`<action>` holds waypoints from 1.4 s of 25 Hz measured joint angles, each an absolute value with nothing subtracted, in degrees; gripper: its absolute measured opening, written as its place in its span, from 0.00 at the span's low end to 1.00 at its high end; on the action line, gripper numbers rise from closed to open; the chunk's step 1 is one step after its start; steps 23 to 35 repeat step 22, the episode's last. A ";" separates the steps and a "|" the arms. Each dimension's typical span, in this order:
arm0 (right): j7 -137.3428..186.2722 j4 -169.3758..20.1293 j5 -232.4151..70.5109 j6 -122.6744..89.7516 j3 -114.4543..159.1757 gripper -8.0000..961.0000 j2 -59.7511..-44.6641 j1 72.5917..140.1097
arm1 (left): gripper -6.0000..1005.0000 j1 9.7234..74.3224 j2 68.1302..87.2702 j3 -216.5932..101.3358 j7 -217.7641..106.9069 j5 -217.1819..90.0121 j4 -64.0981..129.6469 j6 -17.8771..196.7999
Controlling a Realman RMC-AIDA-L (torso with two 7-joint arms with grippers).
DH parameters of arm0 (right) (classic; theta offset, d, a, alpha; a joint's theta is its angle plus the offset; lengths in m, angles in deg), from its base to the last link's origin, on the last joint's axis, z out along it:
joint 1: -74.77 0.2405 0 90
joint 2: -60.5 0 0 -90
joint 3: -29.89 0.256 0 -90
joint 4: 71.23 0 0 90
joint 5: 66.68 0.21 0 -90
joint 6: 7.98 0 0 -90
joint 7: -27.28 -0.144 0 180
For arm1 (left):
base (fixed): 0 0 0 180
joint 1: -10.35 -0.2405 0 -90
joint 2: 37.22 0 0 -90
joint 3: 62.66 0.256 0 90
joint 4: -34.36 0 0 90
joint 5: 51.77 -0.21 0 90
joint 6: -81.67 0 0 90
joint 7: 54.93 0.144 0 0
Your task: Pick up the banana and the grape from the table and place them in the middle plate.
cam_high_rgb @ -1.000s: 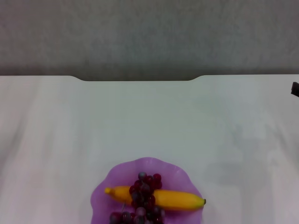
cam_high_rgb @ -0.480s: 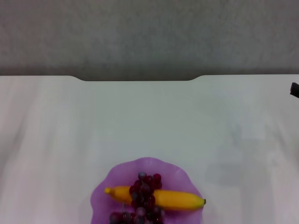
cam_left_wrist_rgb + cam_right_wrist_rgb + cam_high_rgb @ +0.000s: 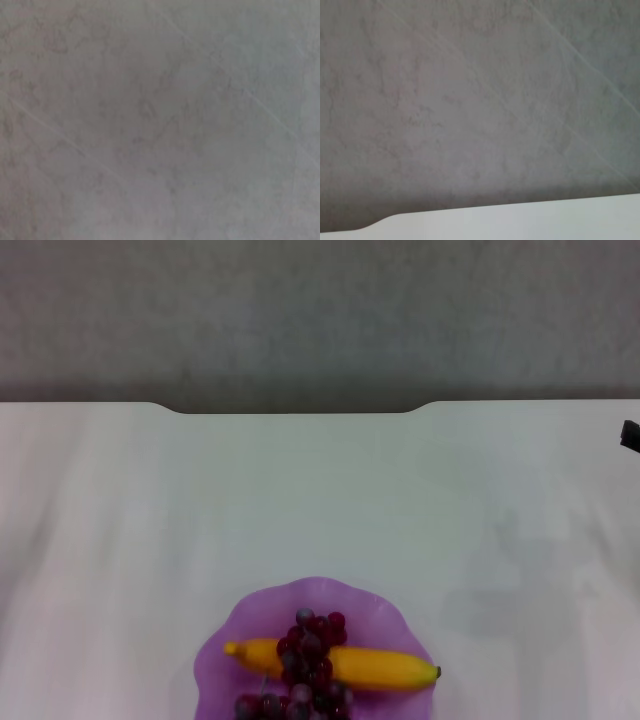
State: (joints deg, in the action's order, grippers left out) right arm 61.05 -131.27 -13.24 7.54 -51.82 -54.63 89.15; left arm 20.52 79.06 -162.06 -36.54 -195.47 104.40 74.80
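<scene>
Head view shows the middle plate [image 3: 385, 618], light purple with a wavy rim, at the near edge of the white table [image 3: 320, 500], partly cut off by the lower border of the picture. On it lies the banana [image 3: 385, 668], stretched across the plate from the robot's left to its right, with its small dark tip at the right end close to the rim. The grape [image 3: 312, 640], a cluster of dark red-purple berries, lies over the middle of the banana and runs down toward the near side of the plate, touching the fruit beneath it. The table's far edge carries a shallow notch, and beyond it is a grey mottled floor [image 3: 320, 320]. A small dark piece of the right gripper [image 3: 631, 434] shows at the far right border, well apart from the plate; whether its jaws are open or closed cannot be told. The left gripper is out of sight. Both wrist views show the grey floor, and the right wrist view also a strip of table edge [image 3: 520, 220]. No writing or label is legible anywhere.
</scene>
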 joint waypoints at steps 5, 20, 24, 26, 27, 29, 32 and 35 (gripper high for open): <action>61.03 -131.39 -13.25 7.83 -51.84 0.91 -54.63 89.13 | 0.84 20.47 79.14 -162.06 -36.53 -195.47 104.54 74.45; 61.05 -131.43 -13.32 8.20 -51.76 0.91 -54.51 89.29 | 0.84 20.47 79.15 -161.33 -36.65 -195.47 106.23 73.95; 61.11 -131.43 -13.43 8.19 -51.76 0.91 -54.46 89.36 | 0.84 20.42 79.15 -161.28 -36.53 -195.47 106.72 73.64; 61.11 -131.43 -13.43 8.19 -51.76 0.91 -54.46 89.36 | 0.84 20.42 79.15 -161.28 -36.53 -195.47 106.72 73.64; 61.11 -131.43 -13.43 8.19 -51.76 0.91 -54.46 89.36 | 0.84 20.42 79.15 -161.28 -36.53 -195.47 106.72 73.64; 61.11 -131.43 -13.43 8.19 -51.76 0.91 -54.46 89.36 | 0.84 20.42 79.15 -161.28 -36.53 -195.47 106.72 73.64; 61.11 -131.43 -13.43 8.19 -51.76 0.91 -54.46 89.36 | 0.84 20.42 79.15 -161.28 -36.53 -195.47 106.72 73.64; 61.11 -131.43 -13.43 8.19 -51.76 0.91 -54.46 89.36 | 0.84 20.42 79.15 -161.28 -36.53 -195.47 106.72 73.64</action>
